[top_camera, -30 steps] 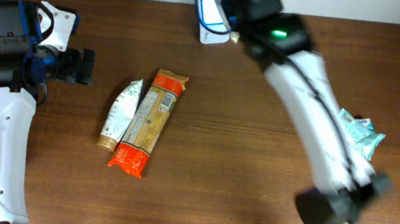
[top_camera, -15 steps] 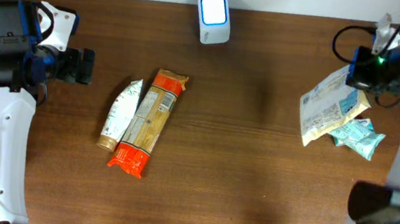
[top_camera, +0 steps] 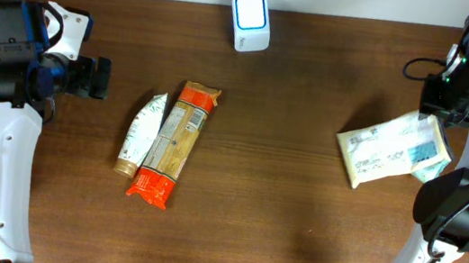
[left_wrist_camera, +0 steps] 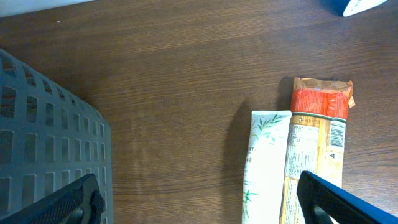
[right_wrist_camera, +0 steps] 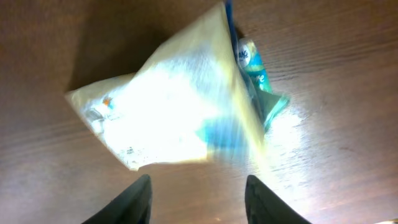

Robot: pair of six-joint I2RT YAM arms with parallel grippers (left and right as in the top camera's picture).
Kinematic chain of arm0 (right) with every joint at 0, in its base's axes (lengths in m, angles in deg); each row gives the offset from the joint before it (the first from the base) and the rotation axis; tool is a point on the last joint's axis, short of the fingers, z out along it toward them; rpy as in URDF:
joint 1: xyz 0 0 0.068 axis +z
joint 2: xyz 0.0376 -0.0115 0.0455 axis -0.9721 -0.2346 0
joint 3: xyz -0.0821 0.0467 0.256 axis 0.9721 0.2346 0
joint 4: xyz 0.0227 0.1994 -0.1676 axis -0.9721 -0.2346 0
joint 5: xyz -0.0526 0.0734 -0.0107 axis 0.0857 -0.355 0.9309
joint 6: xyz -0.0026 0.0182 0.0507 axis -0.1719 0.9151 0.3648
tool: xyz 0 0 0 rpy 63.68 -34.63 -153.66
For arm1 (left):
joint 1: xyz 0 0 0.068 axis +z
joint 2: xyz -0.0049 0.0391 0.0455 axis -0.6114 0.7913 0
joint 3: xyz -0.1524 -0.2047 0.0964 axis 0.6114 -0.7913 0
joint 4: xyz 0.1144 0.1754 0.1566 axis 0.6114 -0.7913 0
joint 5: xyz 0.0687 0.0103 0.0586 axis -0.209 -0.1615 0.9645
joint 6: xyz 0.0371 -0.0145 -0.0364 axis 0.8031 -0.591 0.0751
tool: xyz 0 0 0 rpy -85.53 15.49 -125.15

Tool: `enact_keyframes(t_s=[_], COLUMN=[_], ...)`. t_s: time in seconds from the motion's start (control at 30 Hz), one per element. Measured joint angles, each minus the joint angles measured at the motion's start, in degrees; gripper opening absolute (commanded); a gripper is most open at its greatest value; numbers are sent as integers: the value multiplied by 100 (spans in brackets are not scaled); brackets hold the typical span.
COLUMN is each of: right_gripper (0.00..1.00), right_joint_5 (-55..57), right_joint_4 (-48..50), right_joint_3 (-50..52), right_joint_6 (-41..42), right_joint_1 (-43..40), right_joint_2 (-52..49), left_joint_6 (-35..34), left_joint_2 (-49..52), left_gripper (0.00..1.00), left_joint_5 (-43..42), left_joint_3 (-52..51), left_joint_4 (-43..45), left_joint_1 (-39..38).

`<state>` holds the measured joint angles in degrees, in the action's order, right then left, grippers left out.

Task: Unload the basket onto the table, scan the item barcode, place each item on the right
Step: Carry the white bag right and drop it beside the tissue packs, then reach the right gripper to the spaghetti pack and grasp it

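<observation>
Falling towards the brown wooden worktop (top_camera: 281, 192), the pale yellow printed plastic pouch (top_camera: 384, 153) is well to the right of the white-and-blue barcode scanner (top_camera: 251, 20) and nearer the robot than it. One end of the pouch is overlapping a small teal packet (top_camera: 436, 169). The right pincer (right_wrist_camera: 198, 186) is hovering over the pouch, its dark fingers (right_wrist_camera: 134, 202) standing apart with nothing between them; the pouch is showing blurred in the right wrist view. The left pincer (top_camera: 99, 77) is hanging wide and empty, well to the left of the scanner. An orange-ended printed packet (top_camera: 174, 142) and a white tube with green leaf print (top_camera: 142, 133) are lying side by side, touching, left of the scanner and nearer the robot. A grey slotted basket (left_wrist_camera: 50, 143) is showing at the edge of the left wrist view.
</observation>
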<state>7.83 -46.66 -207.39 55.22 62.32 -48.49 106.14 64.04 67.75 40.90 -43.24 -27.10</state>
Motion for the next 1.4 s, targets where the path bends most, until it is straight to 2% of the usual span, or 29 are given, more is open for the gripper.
enact_keyframes(t_s=[0.1,0.2,0.3,0.47,0.6,0.87,0.93,0.97,1.03,1.27,1.4], right_gripper=[63,62,62,63,64,64,64,73,75,75,74], right_joint_5=[7,-177,-1056,-2413,-2752,-3038,-3095,-3119,-3150,-3073,-2935], right_joint_4=[15,-4,-2,33,562,3346,3742,4011,4481,6186,7138], right_joint_3=[-59,-662,-1403,-1405,-706,2044,2306,2459,2798,4039,4498], right_joint_6=[17,13,-44,-177,-142,1185,1423,1631,2124,3630,4083], right_joint_1=[0,15,149,973,2065,3895,4116,4264,4572,5265,5521], right_joint_2=[-4,-7,-2,-4,-4,-57,-57,-57,-35,-42,-17], left_joint_6=[0,0,0,0,0,0,0,0,0,0,0], left_joint_2=[0,0,0,0,0,0,0,0,0,0,0], left_gripper=[99,99,99,99,99,99,99,99,99,99,99], left_joint_5=[0,0,0,0,0,0,0,0,0,0,0], left_joint_3=[0,0,0,0,0,0,0,0,0,0,0], left_joint_4=[-2,0,0,0,2,4,0,0,0,2,-2], left_joint_1=[0,0,0,0,0,0,0,0,0,0,0])
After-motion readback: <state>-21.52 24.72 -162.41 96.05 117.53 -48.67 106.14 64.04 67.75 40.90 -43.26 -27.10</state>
